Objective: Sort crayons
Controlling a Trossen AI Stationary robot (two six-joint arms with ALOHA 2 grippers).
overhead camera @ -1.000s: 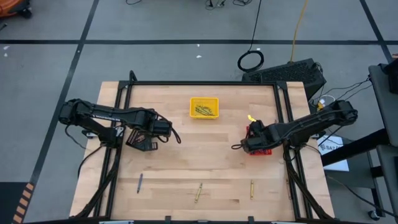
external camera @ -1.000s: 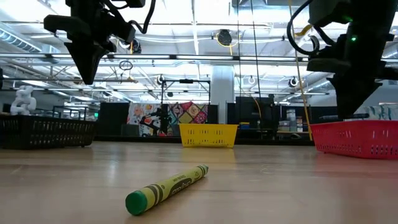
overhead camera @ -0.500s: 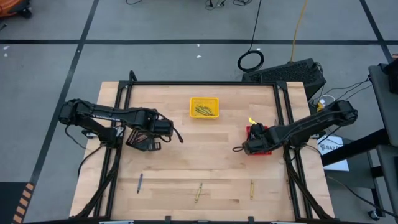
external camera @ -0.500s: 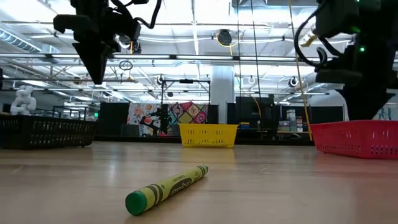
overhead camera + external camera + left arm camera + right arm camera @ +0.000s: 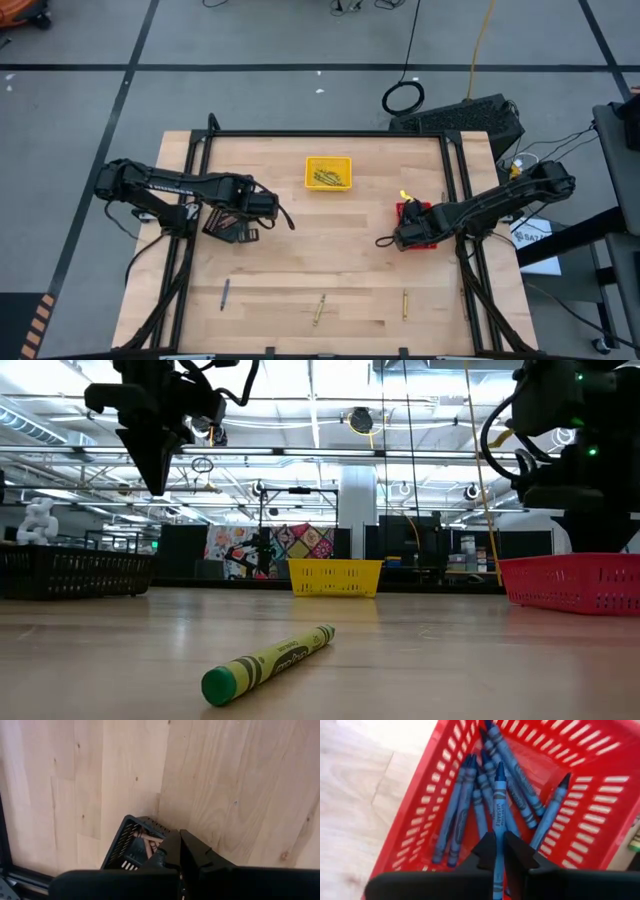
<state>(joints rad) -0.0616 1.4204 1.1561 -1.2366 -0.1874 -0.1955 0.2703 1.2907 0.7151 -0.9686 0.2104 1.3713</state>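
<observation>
My right gripper is down inside the red tray, at the table's right, and is shut on a blue crayon. Several more blue crayons lie on that tray's floor. My left gripper hangs shut with nothing in it above the black tray, at the table's left, which holds brown crayons. Three loose crayons lie flat near the table's front edge: a dark blue one, an olive one and a yellow one. My right gripper pinches the blue crayon's wrapped shaft between its two fingers, coming steeply from above. The crayon lies crosswise to the fingers, its back end reaching past them. Its pointed tip points sideways over the crayons in the red tray; whether it touches them I cannot tell.
A yellow tray with olive crayons stands at the far middle of the table. Black rails frame the table's left, right and far sides. Bare wood lies between the trays and the loose crayons.
My right gripper has sunk with the blue crayon into the red tray, shifting slightly toward the table's near edge. In the low view its fingers are now hidden behind the tray's wall.
</observation>
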